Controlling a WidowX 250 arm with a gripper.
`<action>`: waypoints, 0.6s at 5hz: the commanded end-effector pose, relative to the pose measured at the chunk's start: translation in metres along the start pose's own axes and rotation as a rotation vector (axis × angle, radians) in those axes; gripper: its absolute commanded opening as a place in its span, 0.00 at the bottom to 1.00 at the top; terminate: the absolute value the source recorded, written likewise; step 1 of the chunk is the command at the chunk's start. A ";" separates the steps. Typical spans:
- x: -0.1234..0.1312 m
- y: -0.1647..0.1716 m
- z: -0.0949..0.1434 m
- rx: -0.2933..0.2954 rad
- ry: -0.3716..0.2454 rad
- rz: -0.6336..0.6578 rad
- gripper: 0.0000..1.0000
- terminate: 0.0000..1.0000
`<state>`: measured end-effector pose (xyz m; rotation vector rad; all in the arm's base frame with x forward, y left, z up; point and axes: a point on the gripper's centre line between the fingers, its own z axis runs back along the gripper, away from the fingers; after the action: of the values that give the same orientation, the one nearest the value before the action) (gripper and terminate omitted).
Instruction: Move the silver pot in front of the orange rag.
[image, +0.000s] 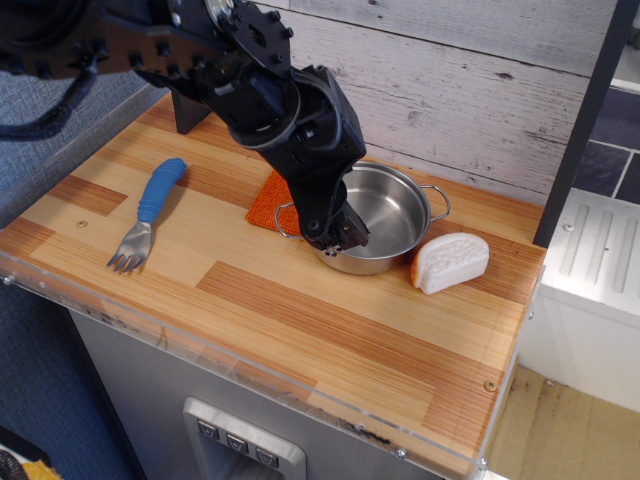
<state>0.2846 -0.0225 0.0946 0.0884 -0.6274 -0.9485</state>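
The silver pot (385, 212) stands upright on the wooden table, right of centre, with one wire handle at its right and one at its left. The orange rag (270, 203) lies flat just left of the pot, mostly hidden by my arm. My gripper (335, 235) reaches down over the pot's near left rim. Its black fingers sit at the rim, and they seem to close on it, but the gap between them does not show.
A white wedge (449, 262) lies just right of the pot, close to it. A fork with a blue handle (150, 212) lies at the left of the table (330, 330). A whitewashed plank wall runs behind. A dark post stands at the right.
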 end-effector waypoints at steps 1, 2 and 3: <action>0.000 0.000 0.000 0.000 0.000 0.000 1.00 0.00; -0.007 -0.003 -0.013 0.020 0.051 -0.052 1.00 0.00; -0.010 -0.005 -0.022 0.024 0.076 -0.075 1.00 0.00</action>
<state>0.2872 -0.0224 0.0626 0.1620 -0.5457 -1.0077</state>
